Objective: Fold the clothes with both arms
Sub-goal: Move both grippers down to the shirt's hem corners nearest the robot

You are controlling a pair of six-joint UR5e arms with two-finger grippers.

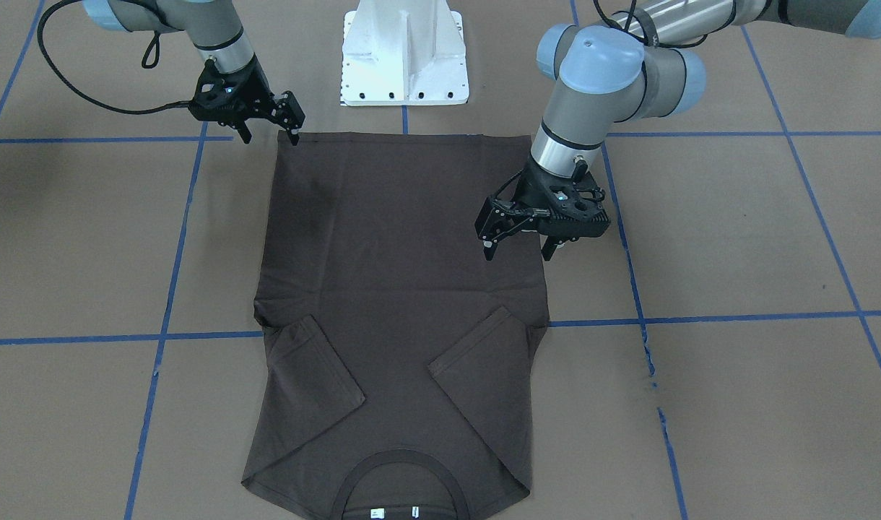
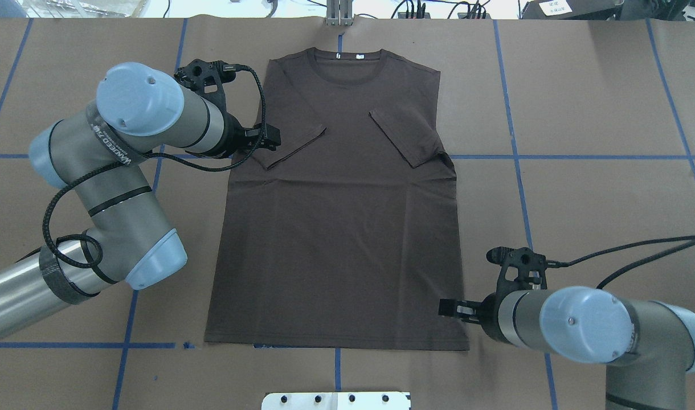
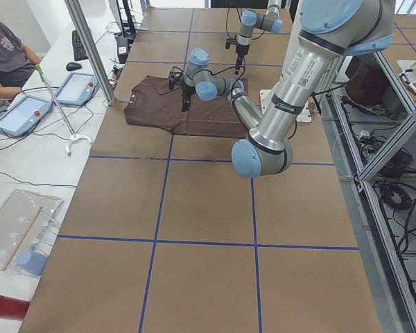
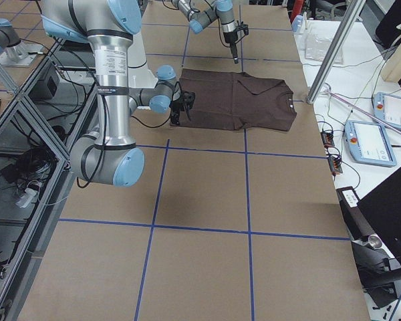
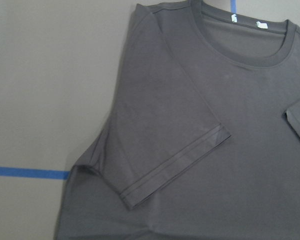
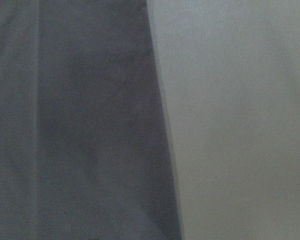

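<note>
The dark brown T-shirt (image 1: pixel 397 289) lies flat on the brown table, collar (image 2: pixel 346 62) at the far side from the robot, hem near the base. Both sleeves (image 2: pixel 293 148) are folded inward onto the chest. My left gripper (image 1: pixel 518 251) hovers open over the shirt's side edge just below the left sleeve, holding nothing; in the overhead view this left gripper (image 2: pixel 270 136) is by that sleeve. My right gripper (image 1: pixel 271 136) stands open at the hem corner, also empty. The left wrist view shows the folded sleeve (image 5: pixel 175 150); the right wrist view shows the shirt's edge (image 6: pixel 90 125).
The white pedestal base (image 1: pixel 404 58) stands just behind the hem. Blue tape lines (image 1: pixel 736 316) cross the brown table cover. In the left side view a person (image 3: pixel 7 55) sits at a side bench with tablets (image 3: pixel 21 114), and a metal pole (image 3: pixel 90 48) rises nearby.
</note>
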